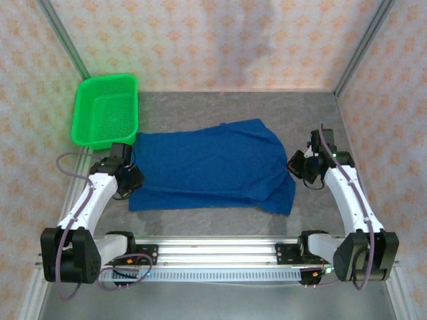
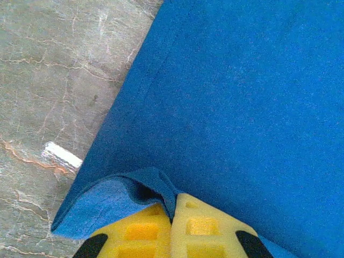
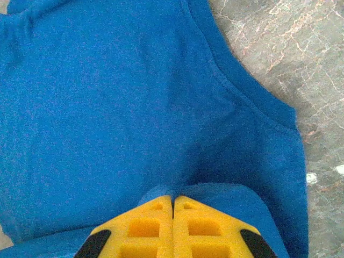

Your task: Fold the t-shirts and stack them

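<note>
t-shirt [image 1: 210,167]: blue, lying across mid-table in front of you, doubled over, with the lower layer showing along the near edge
left gripper [image 1: 133,179]: your left, at the t-shirt's left edge
right gripper [image 1: 298,167]: at the t-shirt's right edge
basket [image 1: 85,100]: green, far-left corner, near the t-shirt's far-left corner
table [image 1: 220,103]: grey

Place: a robot test booth.
Walls: patterned panels [image 1: 200,40] held in metal posts [image 1: 64,41].
Base: my arms [image 1: 90,200] bolted to a rail [image 1: 213,248].
</note>
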